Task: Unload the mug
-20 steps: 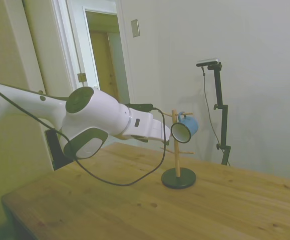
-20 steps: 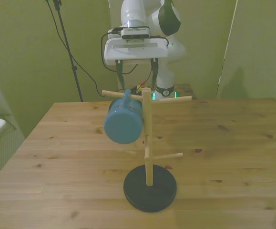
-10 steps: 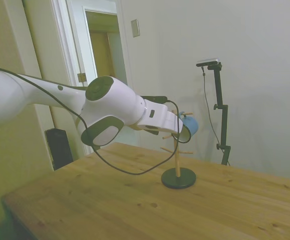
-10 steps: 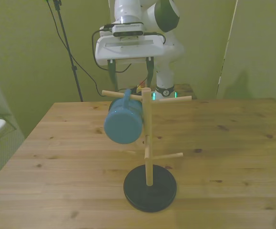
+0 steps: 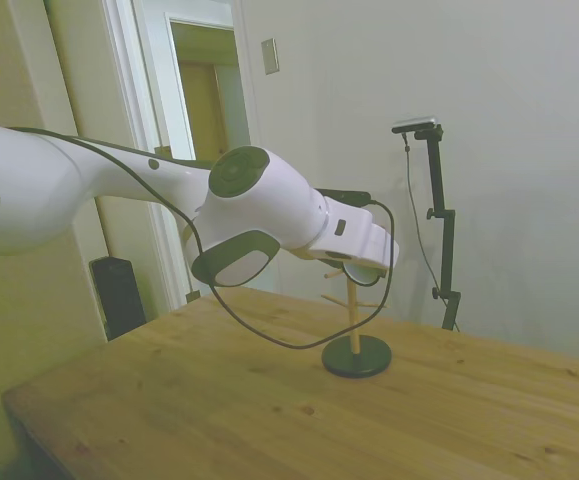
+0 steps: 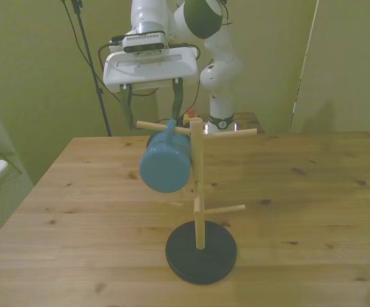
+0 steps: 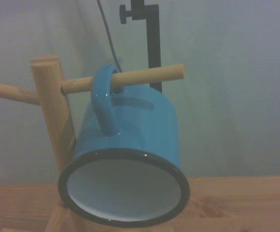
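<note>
A light blue mug [image 6: 165,167] with a dark rim hangs by its handle from an upper peg of a wooden mug tree [image 6: 197,192], its mouth turned away from the front camera. The wrist view shows the mug [image 7: 130,140] close up: white inside, handle looped over the peg [image 7: 144,77]. My gripper [image 6: 153,107] is open behind and slightly above the mug, with its fingers [image 6: 129,110] about a mug's width apart and nothing between them. In the side view my hand covers nearly all of the mug.
The mug tree stands on a round black base [image 6: 200,254] near the middle of the wooden table [image 6: 312,192]. Its other bare pegs [image 6: 236,132] stick out toward the front view's right. In the side view the base [image 5: 356,357] sits below my hand.
My gripper has risen and shifted toward the front view's left, closing in on the mug tree. In the side view it now hides the mug. The mug has not moved.
</note>
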